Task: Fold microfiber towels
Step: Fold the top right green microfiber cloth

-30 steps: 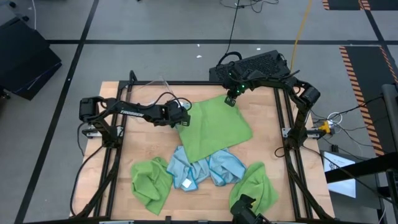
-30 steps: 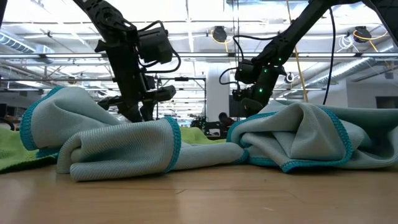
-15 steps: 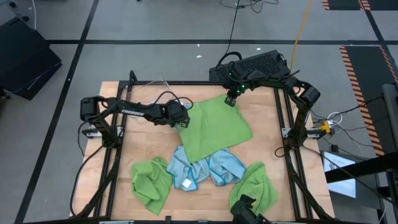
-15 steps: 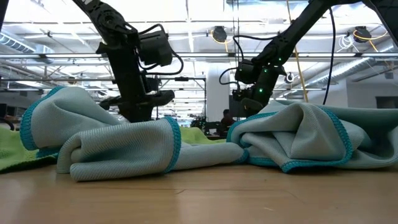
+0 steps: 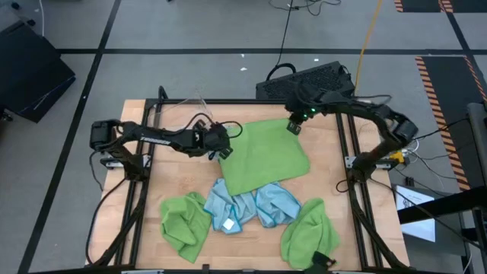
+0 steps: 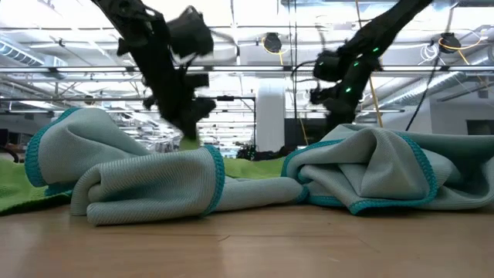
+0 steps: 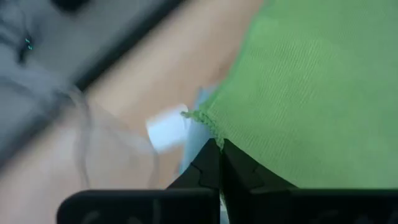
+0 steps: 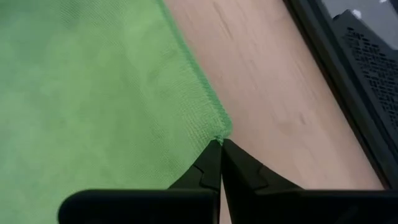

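On the left of the wooden worktop (image 5: 163,171), the left tool (image 5: 223,149) is clenched on the far-left corner of the big green towel (image 5: 265,156), right beside its white tag (image 7: 166,127). That towel lies spread flat across the middle. Nearer the front edge sit a crumpled green towel (image 5: 185,221), then a heap of light blue towels (image 5: 247,207), then another bunched green towel (image 5: 312,232). Over on the right, the right tool (image 5: 294,125) is clenched on the spread towel's far corner, pinching just its tip.
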